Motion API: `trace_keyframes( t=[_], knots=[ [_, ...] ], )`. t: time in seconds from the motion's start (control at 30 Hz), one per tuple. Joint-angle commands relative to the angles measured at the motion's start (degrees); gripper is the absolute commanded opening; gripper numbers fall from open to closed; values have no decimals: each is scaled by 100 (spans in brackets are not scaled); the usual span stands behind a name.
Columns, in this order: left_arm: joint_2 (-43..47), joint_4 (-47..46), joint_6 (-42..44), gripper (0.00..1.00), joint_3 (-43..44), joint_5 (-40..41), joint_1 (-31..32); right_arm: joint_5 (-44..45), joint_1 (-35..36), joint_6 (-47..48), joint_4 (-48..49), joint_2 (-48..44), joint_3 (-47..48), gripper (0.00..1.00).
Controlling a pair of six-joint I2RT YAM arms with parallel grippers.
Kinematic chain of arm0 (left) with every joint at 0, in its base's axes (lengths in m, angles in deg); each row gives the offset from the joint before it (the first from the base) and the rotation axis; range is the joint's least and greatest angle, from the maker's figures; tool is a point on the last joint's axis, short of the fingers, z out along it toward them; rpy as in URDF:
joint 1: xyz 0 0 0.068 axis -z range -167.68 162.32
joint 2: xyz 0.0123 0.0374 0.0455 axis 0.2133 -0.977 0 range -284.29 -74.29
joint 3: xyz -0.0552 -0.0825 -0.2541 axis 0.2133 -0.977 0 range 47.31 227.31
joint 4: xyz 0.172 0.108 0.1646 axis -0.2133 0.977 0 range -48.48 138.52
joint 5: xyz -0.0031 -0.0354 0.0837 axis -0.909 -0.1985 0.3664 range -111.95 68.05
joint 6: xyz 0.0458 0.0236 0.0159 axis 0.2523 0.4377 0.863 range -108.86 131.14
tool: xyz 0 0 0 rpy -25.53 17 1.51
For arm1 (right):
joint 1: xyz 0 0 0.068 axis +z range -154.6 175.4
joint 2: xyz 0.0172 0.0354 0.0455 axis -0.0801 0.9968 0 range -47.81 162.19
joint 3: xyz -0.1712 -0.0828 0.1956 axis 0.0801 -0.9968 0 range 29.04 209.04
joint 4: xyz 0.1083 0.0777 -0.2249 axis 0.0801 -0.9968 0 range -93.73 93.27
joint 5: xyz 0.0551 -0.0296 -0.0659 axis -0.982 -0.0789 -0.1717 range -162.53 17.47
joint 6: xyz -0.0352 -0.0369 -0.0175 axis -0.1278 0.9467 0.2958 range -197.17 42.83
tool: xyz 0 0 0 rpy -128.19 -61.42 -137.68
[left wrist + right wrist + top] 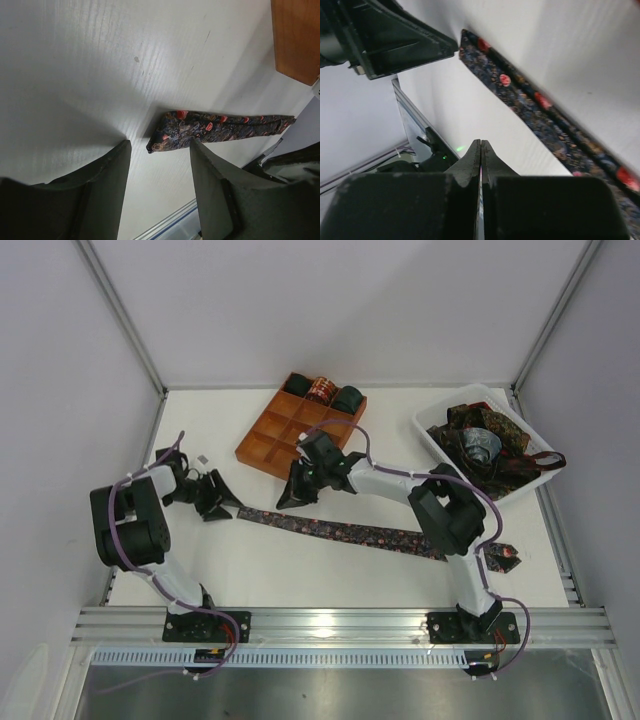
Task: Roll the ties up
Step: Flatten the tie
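Lying flat on the tabletop (250,565): one dark tie (370,534) with a red floral print, unrolled. It runs from its narrow end at centre-left to the near right, passing behind the right arm.

Left hand (226,506) is released, fingers (105,185) partly open and holding nothing. It sits low, right at the tie's narrow left end; in the left wrist view that end (170,134) shows just beyond the gap between the fingers. Can't tell if anything touches.

Right hand (289,496) is clenched, fingers (470,165) pressed together with nothing between them. Tips are just on the far side of the tie, a short way right of its left end; contact not clear.

Tray (283,440) sits far centre, with three rolled ties (321,390) in its far row: dark, red, dark. Bin (436,452) at far right holds a heap of loose ties (500,435).
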Motion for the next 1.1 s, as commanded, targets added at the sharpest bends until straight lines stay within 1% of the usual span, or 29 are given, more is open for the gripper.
trace_keyframes(
  t=[0.0, 0.17, 0.37, 0.53, 0.57, 0.67, 0.73, 0.77, 0.83, 0.87, 0.93, 1.03, 1.07],
  knots=[
    [-143, -304, 284, 57, 198, -44, 45, 373, 157, -359, 302, 92, 249, 0],
    [-311, -190, 328, 55, 260, 43, 133, 338, 166, -412, 372, 242, 258, 0],
    [-293, -103, 355, 49, 146, 175, 291, 504, 297, -473, 364, 444, 355, 0],
    [-398, 100, 416, 41, 198, 544, 327, 505, 359, -509, 408, 585, 495, 0],
    [-407, 117, 425, 38, 190, 588, 327, 496, 368, -500, 417, 620, 513, 0],
    [-381, 117, 416, 36, 155, 614, 327, 478, 403, -517, 417, 717, 548, 0],
    [-337, 126, 399, 32, 146, 650, 327, 504, 438, -517, 425, 743, 565, 0],
    [-302, 144, 399, 28, 137, 659, 336, 505, 447, -517, 434, 761, 600, 0],
    [-276, 144, 390, 26, 137, 676, 336, 522, 491, -517, 425, 805, 653, 0],
    [-249, 161, 390, 22, 128, 676, 327, 540, 500, -535, 391, 822, 688, 0],
    [-232, 170, 372, 21, 111, 667, 344, 584, 543, -544, 390, 884, 732, 0],
    [-66, 170, 302, 15, -3, 676, 336, 724, 631, -500, 215, 1024, 899, 0],
    [-65, 170, 293, 14, -21, 676, 336, 724, 649, -500, 215, 1025, 899, 0]
  ],
)
